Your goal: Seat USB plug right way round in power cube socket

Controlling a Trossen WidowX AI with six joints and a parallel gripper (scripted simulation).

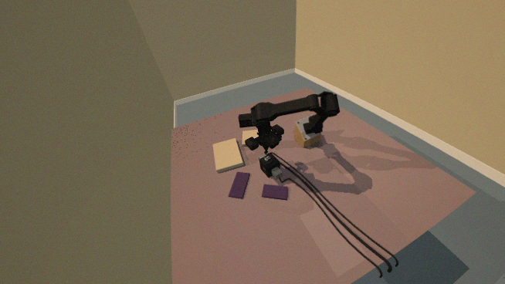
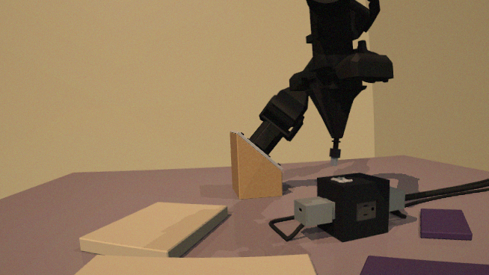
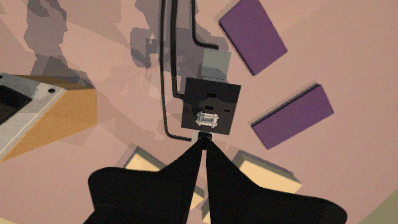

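Note:
The black power cube (image 1: 270, 167) (image 2: 353, 196) (image 3: 210, 88) stands on the table with a pale USB socket (image 1: 267, 158) (image 2: 342, 179) (image 3: 207, 119) in its top. My gripper (image 1: 266, 149) (image 2: 337, 138) (image 3: 204, 144) is shut on the USB plug (image 2: 335, 152) (image 3: 205, 135), a small black body with a pale metal tip pointing down. In the exterior view the plug hangs above the cube, with a gap between its tip and the socket. The wrist view shows the fingertips beside the socket's near side. Which way round the plug faces cannot be told.
Grey adapters (image 2: 314, 212) (image 2: 397, 199) (image 3: 216, 64) sit in the cube's sides, with dark cables (image 1: 332, 214) trailing off the table. Purple blocks (image 1: 239, 185) (image 1: 275, 192) and cream slabs (image 1: 228, 155) (image 2: 157, 224) lie around it. The wooden wedge (image 2: 258, 177) (image 3: 65, 117) carries the arm's base.

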